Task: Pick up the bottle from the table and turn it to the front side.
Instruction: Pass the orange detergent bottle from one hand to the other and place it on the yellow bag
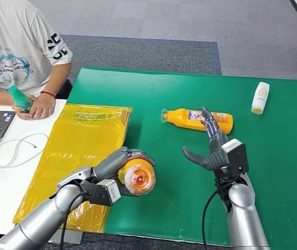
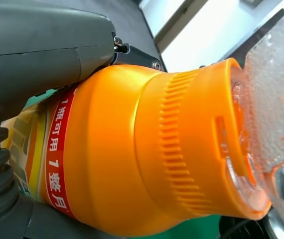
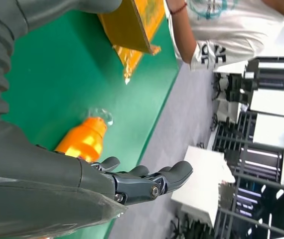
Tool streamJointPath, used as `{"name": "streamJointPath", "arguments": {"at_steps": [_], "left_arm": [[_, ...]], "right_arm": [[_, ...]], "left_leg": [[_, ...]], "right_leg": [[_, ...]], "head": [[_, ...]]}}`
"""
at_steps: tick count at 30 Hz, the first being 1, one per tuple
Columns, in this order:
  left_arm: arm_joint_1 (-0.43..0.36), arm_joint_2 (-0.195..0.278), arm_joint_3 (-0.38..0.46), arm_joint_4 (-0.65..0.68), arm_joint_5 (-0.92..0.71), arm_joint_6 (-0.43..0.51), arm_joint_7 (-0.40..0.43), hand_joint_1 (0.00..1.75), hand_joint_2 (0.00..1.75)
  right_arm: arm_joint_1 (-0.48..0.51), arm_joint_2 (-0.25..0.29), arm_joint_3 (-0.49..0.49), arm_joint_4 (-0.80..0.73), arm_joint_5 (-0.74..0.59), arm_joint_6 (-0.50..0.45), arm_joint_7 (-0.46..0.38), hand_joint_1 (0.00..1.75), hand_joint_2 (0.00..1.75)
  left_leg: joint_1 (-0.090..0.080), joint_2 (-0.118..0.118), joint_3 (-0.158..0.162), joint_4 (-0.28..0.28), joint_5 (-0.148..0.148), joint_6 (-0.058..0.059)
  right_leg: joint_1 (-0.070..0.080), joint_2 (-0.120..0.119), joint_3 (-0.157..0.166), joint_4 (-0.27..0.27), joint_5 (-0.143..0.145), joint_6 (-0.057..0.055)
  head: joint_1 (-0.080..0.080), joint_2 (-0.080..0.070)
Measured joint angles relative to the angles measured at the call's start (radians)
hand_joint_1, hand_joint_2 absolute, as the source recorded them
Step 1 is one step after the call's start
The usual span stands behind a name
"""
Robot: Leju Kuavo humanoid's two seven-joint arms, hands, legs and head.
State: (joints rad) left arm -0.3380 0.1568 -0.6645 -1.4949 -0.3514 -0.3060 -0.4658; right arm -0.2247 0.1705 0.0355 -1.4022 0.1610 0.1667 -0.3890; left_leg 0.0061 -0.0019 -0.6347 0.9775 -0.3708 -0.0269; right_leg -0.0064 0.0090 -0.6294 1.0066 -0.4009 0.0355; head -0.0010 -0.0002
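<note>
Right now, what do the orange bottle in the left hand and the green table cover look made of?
Orange bottle gripped by the left hand: likely glossy moulded plastic, with soft highlights, a ribbed collar and a clear textured cap. Green table cover: matte, probably felt or fabric mat; no glare, flat colour.

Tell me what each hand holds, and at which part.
The left hand grips an orange bottle around its labelled body, below the cap. The right hand holds nothing, its fingers spread above the table.
</note>
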Motion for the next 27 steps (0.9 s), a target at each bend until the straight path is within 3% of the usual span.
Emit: {"name": "streamJointPath", "arguments": {"at_steps": [6,13,21,27], "left_arm": [[-0.05,0.043,-0.023,0.048,0.1,-0.072,0.082,1.75,1.75],[-0.185,0.127,-0.039,0.265,0.268,-0.197,0.131,1.75,1.75],[-0.373,0.18,-0.106,0.398,0.172,-0.188,0.206,1.75,1.75],[-0.446,0.232,-0.185,0.402,0.072,-0.156,0.275,1.75,1.75]], "right_arm": [[-0.008,0.0,-0.01,-0.002,0.0,0.016,-0.012,0.0,1.75],[-0.05,0.004,-0.008,0.034,-0.002,0.03,-0.027,0.0,1.75],[-0.079,0.013,0.011,0.06,-0.003,0.027,-0.019,0.0,1.75],[-0.078,0.017,0.017,0.062,0.011,0.014,-0.004,0.0,1.75]], "left_leg": [[0.0,0.0,0.0,0.0,0.0,0.0],[0.0,0.0,0.001,0.0,0.002,-0.001],[0.0,0.0,0.003,0.0,0.003,-0.003],[0.002,0.0,0.003,0.0,0.005,-0.004]], "right_leg": [[0.0,0.0,0.0,0.0,0.0,0.0],[0.001,0.0,0.001,0.001,0.001,-0.001],[0.001,0.001,0.003,0.001,0.004,-0.003],[0.003,0.001,0.001,0.001,0.005,-0.005]], "head": [[0.0,0.0],[0.0,0.0],[0.0,0.0],[0.0,0.0]]}}
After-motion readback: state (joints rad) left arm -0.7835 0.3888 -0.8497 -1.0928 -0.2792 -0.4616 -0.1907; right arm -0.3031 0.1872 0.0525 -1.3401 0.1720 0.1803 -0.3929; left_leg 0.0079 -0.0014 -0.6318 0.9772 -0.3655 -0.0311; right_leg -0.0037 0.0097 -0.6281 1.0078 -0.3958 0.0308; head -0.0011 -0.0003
